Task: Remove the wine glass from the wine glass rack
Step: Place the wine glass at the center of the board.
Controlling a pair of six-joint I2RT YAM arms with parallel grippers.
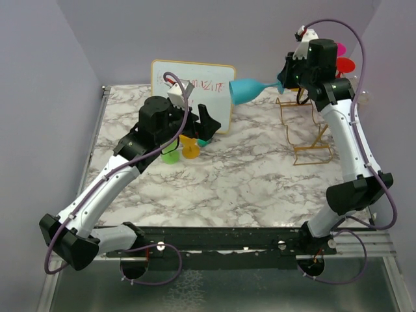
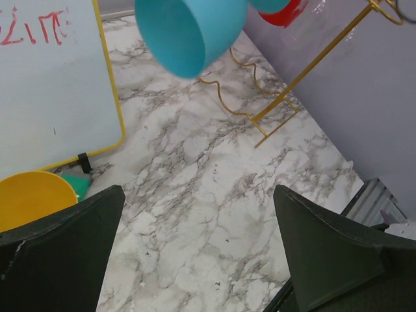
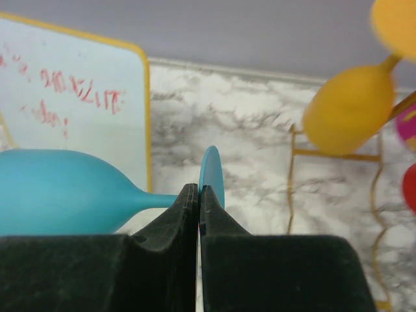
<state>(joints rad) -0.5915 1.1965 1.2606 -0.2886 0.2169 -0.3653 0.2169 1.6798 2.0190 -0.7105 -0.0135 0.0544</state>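
While pinched at the stem by the right gripper (image 3: 198,195), lies level in mid-air: teal wine glass (image 1: 250,90), bowl pointing left toward the whiteboard (image 1: 193,84), round foot standing on edge just beyond the fingertips. Seen from the right wrist as a long blue bowl left of the black fingers (image 3: 170,224), thin stem running in between them, foot disc rising right behind the pinch. Closed to a hairline gap there, with only the stem inside. Held high above the marble table (image 1: 247,185), up and to the left of the wine glass rack (image 1: 305,133), apart from its gold wire in both wrist views.

Hanging on the rack: a yellow glass (image 3: 351,107) bowl-down, plus a magenta glass (image 1: 339,49) and a red glass (image 1: 345,65) behind the right arm's wrist. Curled hooks and rectangular base resting on the marble by the right wall.

Over at the left, high in front of the whiteboard: left gripper (image 2: 198,192), spread wide and holding nothing, bare marble showing between its two fingers. Below it on the table, a yellow glass on the table (image 1: 190,149) and a green glass (image 1: 170,156), both well apart from the rack.
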